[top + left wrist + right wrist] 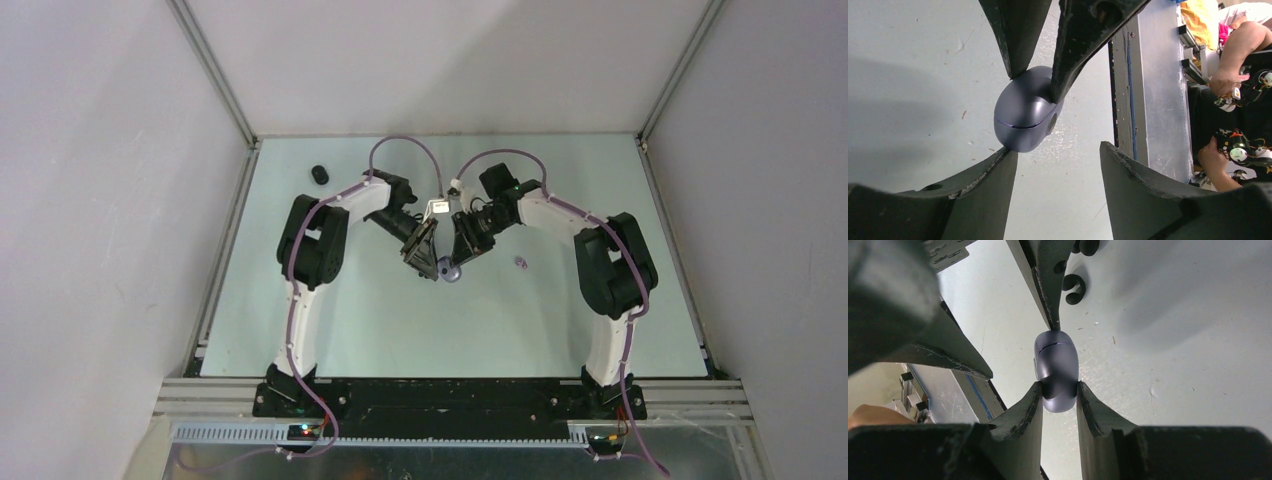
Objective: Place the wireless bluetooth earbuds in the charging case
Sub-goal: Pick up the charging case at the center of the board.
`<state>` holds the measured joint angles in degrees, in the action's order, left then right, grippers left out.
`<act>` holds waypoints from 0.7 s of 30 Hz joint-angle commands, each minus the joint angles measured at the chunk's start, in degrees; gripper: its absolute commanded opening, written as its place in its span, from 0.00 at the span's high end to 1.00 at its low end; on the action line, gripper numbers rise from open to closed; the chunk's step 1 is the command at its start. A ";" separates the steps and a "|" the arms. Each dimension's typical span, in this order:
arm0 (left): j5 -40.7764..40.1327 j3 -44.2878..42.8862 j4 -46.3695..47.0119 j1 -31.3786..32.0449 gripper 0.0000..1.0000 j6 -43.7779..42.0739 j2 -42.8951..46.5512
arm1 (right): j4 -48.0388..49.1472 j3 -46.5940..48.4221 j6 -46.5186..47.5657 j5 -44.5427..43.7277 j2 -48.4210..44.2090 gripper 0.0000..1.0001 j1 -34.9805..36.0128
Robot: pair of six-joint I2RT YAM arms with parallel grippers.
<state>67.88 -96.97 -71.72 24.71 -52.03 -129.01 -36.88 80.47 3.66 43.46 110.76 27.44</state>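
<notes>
The charging case is a rounded grey-purple shell, lid closed, held in the air above the table's middle. My right gripper is shut on its sides; the case sits between the fingertips. My left gripper is open, and one fingertip touches the end of the case, while the other stands apart. Both grippers meet over the case in the top view, left and right. One pale purple earbud lies on the table right of the case. Small black pieces, perhaps black earbuds, lie beyond the case.
A small black object lies at the far left of the table. The table's near edge and metal frame show close behind the case in the left wrist view. White walls enclose the table on three sides.
</notes>
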 commanded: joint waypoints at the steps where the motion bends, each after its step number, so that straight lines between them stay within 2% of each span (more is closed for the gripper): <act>1: 7.49 -2.50 -0.13 1.75 0.34 -0.53 -0.09 | 5.24 0.23 -0.86 3.61 -1.62 0.71 -0.31; 10: 9.61 -2.43 0.99 1.75 0.33 1.20 -0.47 | 5.93 -0.34 -1.05 5.12 0.36 0.67 0.70; 21: 10.68 -2.71 -1.01 1.79 0.33 -0.73 -0.59 | 6.08 -0.39 -0.78 6.16 1.98 0.63 1.69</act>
<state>69.38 -96.97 -72.16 24.73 -51.11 -130.15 -36.05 79.83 2.98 46.02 111.68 27.33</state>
